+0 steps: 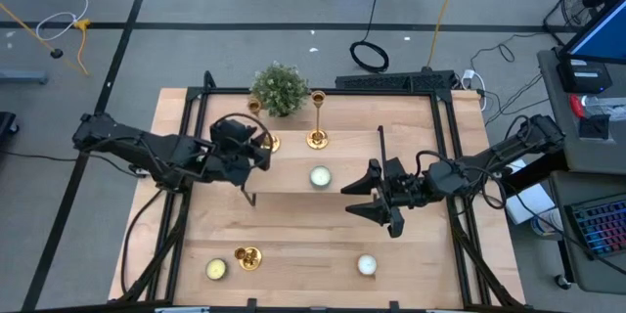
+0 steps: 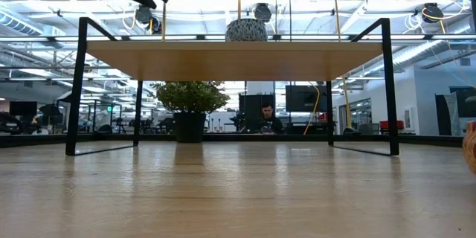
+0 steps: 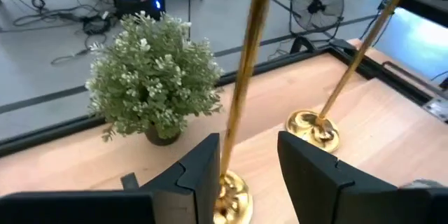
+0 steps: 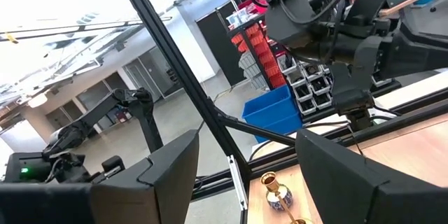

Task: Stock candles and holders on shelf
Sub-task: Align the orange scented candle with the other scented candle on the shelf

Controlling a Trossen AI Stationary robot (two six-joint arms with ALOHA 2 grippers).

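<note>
Shelf [image 1: 293, 161]: two holders upright, stems vertical. One [image 1: 317, 122] stands free beside the plant [image 1: 280, 88]. The other [image 3: 241, 112] stands between the left end effector [image 3: 248, 161] fingers, apparently not clamped. A candle [image 1: 320, 177] lies on the shelf. Worktop [image 1: 303, 249]: one holder [image 1: 247, 257] standing upright; two candles. Right end effector [image 1: 377, 196]: open, empty, beside the shelf's right end.

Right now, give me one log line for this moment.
left gripper: jaws straddling gold holder stem on shelf, grip unclear | right gripper: open, empty | one candle on shelf | candles left on table
</note>
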